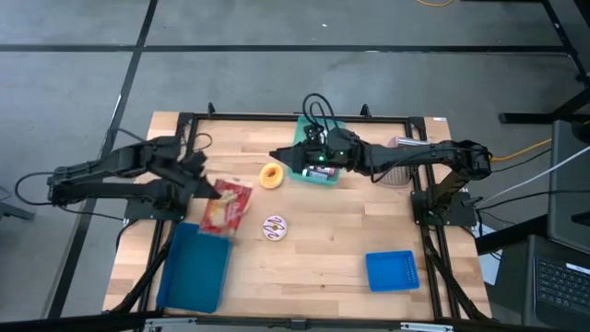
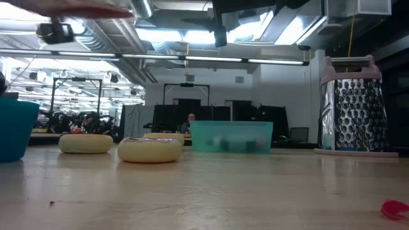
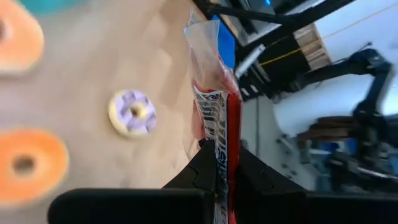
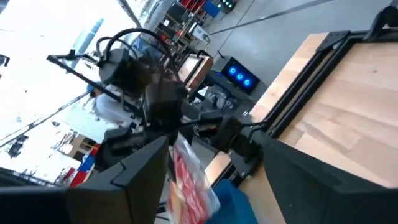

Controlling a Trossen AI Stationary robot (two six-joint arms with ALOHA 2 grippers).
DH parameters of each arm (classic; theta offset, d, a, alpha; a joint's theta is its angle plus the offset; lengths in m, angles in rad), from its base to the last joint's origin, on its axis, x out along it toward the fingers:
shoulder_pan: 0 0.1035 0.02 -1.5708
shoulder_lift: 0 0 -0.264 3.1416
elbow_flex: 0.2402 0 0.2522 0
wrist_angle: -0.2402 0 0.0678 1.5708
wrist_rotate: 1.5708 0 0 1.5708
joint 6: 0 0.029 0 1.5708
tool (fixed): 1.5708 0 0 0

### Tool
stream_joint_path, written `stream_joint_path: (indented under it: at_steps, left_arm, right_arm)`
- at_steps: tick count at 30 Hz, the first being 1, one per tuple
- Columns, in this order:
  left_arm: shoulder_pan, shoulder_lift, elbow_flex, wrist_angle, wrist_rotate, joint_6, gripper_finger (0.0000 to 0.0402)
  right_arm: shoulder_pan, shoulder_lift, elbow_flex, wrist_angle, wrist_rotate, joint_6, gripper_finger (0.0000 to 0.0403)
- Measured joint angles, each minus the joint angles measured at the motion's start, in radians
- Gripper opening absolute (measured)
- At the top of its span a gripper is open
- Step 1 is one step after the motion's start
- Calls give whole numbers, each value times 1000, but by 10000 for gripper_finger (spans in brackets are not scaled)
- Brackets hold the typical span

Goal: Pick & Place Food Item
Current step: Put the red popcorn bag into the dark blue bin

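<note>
My left gripper (image 1: 212,188) is shut on a red snack bag (image 1: 227,205) over the table's left half, above the far end of a blue tray (image 1: 195,266). The bag shows edge-on (image 3: 214,93) in the left wrist view. An orange donut (image 1: 271,175) and a purple-iced donut (image 1: 275,228) lie flat on the wood. My right gripper (image 1: 277,157) stands open near the table's middle, just beyond the orange donut, with nothing between its fingers (image 4: 143,180). It looks toward the left arm and the bag (image 4: 189,177). My left gripper pinches the bag between its two fingers, coming from the table's left side and slanting slightly down. The bag sticks out past the fingertips, edge-on, lifted clear of the table.
A teal container (image 1: 318,168) sits under the right arm, with a metal grater (image 2: 354,108) at the right edge. A small blue bin (image 1: 392,270) stands near the front right. A second orange donut (image 3: 28,163) shows in the left wrist view. Bare wood lies at the front middle.
</note>
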Motion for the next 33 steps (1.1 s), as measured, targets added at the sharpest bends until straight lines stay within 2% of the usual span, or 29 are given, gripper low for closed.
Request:
stream_joint_path:
  at_steps: [4, 8, 13, 16, 24, 29, 33]
  left_arm:
    - [-56, -123, 0, -105, -44, -163, 16]
    - [-102, -248, 0, -172, -146, -310, 17]
    - [-129, -332, 1, -288, -202, -380, 18]
    - [-132, -330, 1, -351, -163, -365, 18]
    - [-133, -267, 1, -471, 15, -207, 19]
    - [-147, -220, 1, -532, 45, -84, 19]
    - [-168, -174, 1, -533, 53, -56, 19]
  right_arm:
    - [0, 0, 0, -7, -3, -9, 246]
    - [-1, 1, 0, -11, -11, -13, 237]
    - [0, 1, -1, -18, -14, -13, 235]
    - [-1, 2, -1, -30, -26, -13, 235]
    - [0, 2, -1, -43, -29, -9, 235]
    - [0, 2, -1, -48, -29, -9, 235]
    - [0, 2, -1, -49, -28, 11, 235]
